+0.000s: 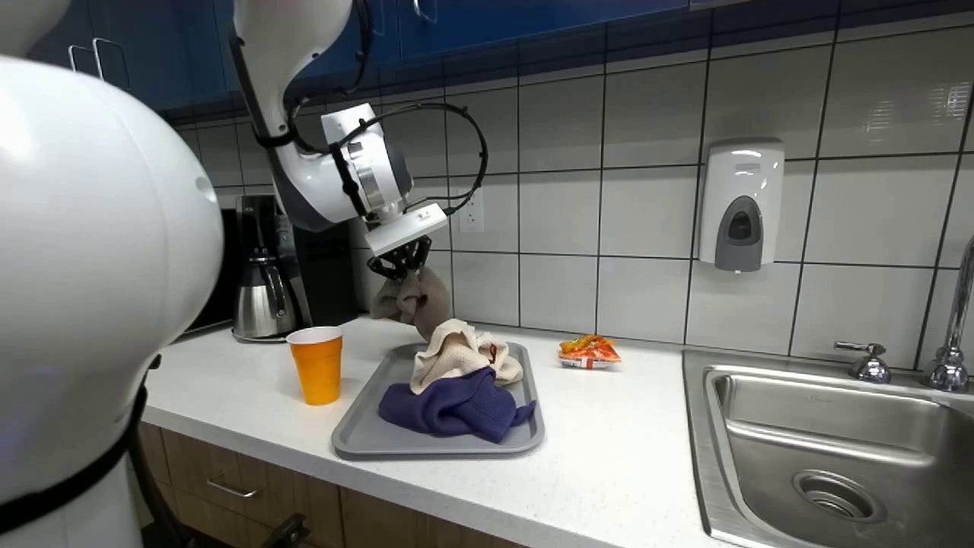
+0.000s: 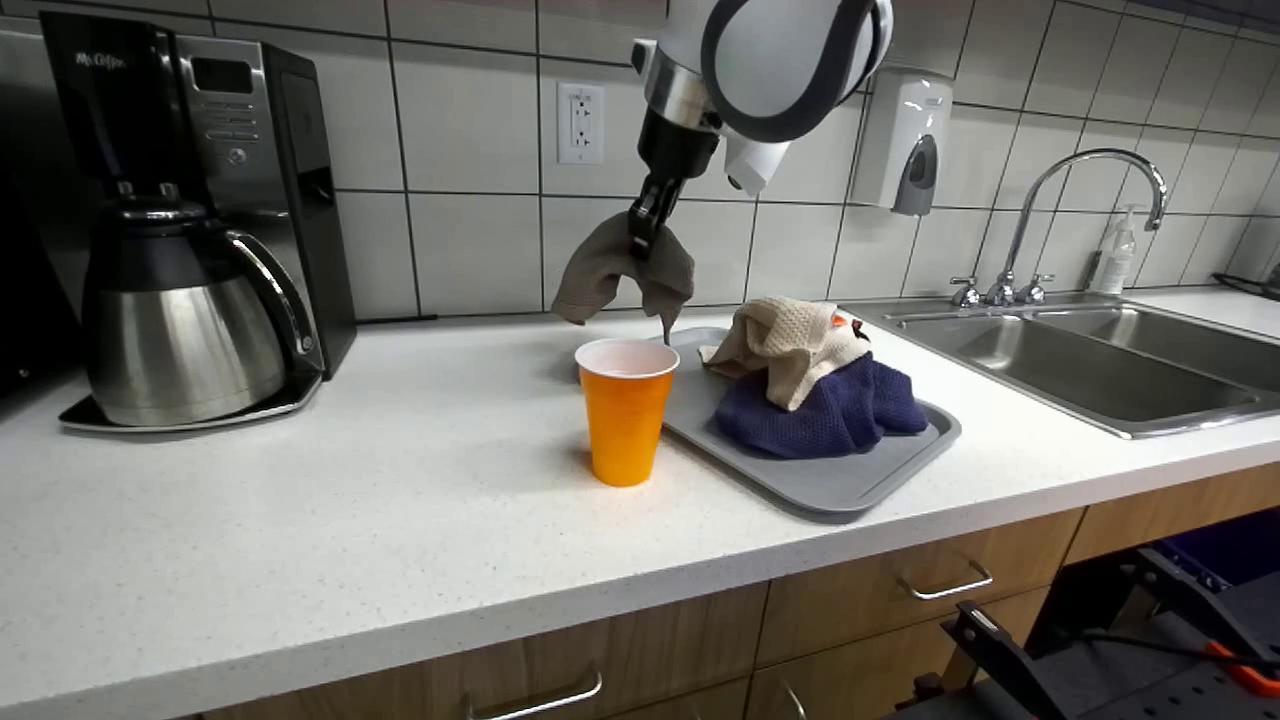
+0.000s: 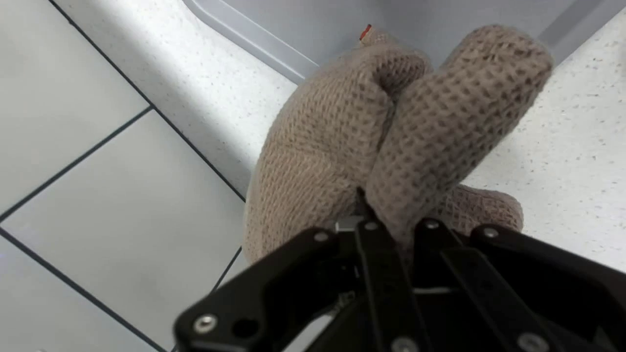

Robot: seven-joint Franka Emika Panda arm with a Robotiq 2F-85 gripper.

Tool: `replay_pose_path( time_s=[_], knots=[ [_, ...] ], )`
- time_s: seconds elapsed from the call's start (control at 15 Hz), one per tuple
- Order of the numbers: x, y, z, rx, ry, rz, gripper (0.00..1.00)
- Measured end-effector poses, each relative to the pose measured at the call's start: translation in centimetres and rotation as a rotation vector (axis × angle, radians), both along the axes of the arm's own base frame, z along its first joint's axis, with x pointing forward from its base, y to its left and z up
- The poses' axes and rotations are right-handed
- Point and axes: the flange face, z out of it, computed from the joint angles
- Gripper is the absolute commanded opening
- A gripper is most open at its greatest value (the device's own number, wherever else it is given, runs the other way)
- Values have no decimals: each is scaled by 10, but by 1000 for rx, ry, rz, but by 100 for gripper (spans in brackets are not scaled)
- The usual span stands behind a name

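Observation:
My gripper (image 2: 645,238) is shut on a brown knit cloth (image 2: 600,275), which hangs in folds on both sides of the fingers. In the wrist view the cloth (image 3: 318,146) bunches around the gripper (image 3: 391,232) and hides the fingertips. The held cloth is above the counter by the back edge of a grey tray (image 1: 361,426), its lower end close to the tray in an exterior view. On the tray a cream cloth (image 1: 449,354) lies partly over a navy cloth (image 1: 456,407). Something small, orange and dark, shows at the cream cloth's side.
An orange cup (image 2: 628,425) stands beside the tray. A coffee maker with a steel carafe (image 2: 190,335) is farther along the counter. An orange snack bag (image 1: 590,352) lies near the tiled wall, under which the sink (image 1: 825,426) is set in. A soap dispenser (image 1: 742,205) hangs there.

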Motion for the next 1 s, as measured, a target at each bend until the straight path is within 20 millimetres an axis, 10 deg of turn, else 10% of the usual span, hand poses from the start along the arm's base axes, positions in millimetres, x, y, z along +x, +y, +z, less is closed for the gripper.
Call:
replay_pose_path(
  time_s=[1.0],
  knots=[
    [-43,-35,-10,-105,157,-179,2]
  ],
)
